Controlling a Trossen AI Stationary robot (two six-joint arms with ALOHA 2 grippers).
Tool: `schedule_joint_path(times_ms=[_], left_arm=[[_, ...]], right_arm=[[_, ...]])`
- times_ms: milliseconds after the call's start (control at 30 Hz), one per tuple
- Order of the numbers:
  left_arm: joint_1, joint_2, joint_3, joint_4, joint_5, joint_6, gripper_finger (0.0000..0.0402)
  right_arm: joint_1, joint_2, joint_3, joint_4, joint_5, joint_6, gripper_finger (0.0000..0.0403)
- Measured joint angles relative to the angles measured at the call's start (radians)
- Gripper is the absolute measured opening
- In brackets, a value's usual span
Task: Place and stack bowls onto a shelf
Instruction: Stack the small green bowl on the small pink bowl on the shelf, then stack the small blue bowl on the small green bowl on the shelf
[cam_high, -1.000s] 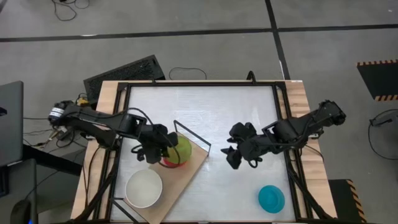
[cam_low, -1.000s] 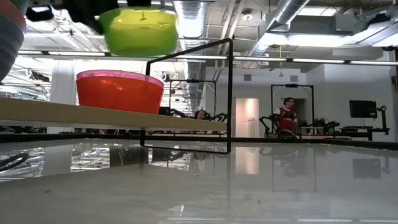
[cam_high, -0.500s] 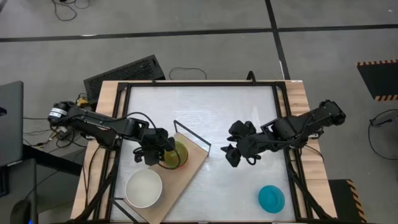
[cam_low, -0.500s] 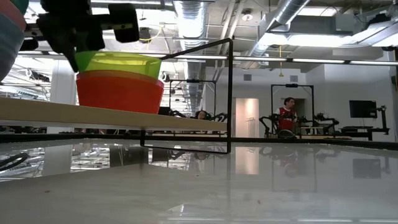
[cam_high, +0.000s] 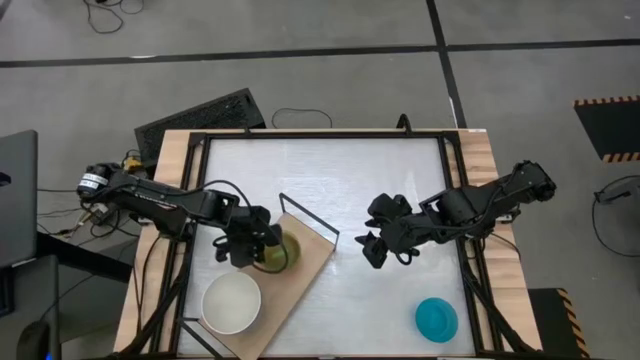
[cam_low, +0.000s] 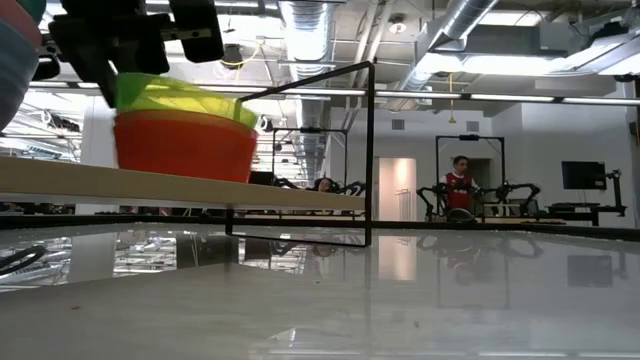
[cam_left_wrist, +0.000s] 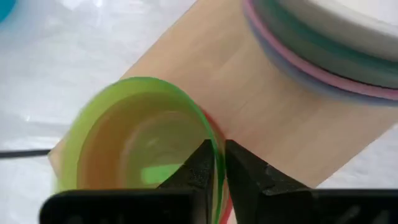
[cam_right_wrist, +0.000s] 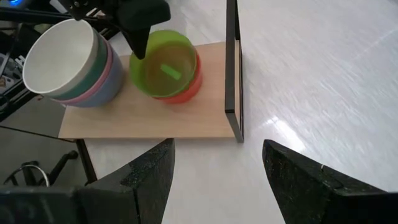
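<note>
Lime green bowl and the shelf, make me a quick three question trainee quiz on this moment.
1. True or false: the lime green bowl sits nested in the red bowl on the shelf.
2. What pinches the lime bowl's rim: A left gripper, B right gripper?
3. Which bowl lies on the white table, off the shelf?

Key: 1 true. 2 A. 3 the cyan bowl.

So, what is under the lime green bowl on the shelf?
The lime green bowl sits nested in the red bowl, which stands on the shelf. The left claw pinches the green rim. The red bowl's inside is covered, so it cannot be seen.
</note>
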Motion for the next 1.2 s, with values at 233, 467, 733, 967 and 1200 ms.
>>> schedule_joint_path(times_ms=[233, 467, 733, 967, 1200], left_arm=[[0.000, 0.000, 0.000, -0.019, -0.004, 0.041, 0.0095], [0.000, 0.000, 0.009, -0.005, -0.122, -0.059, 0.0155], [0.000, -0.001, 0.097, -0.005, -0.202, -0.234, 0.0169], [0.000, -0.001, 0.159, -0.009, -0.241, -0.311, 0.0169], [0.000, -0.001, 0.213, 0.003, -0.256, -0.421, 0.0169]], right_arm=[[0.001, 0.000, 0.000, 0.000, 0.000, -0.001, 0.0270], [0.053, -0.002, -0.041, -0.075, -0.035, 0.155, 0.0270], [0.267, 0.000, -0.260, -0.087, -0.244, 0.777, 0.0270], [0.435, 0.057, -0.359, -0.021, -0.317, 1.150, 0.0270], [0.478, 0.201, -0.360, 0.094, -0.448, 1.183, 0.0270]])
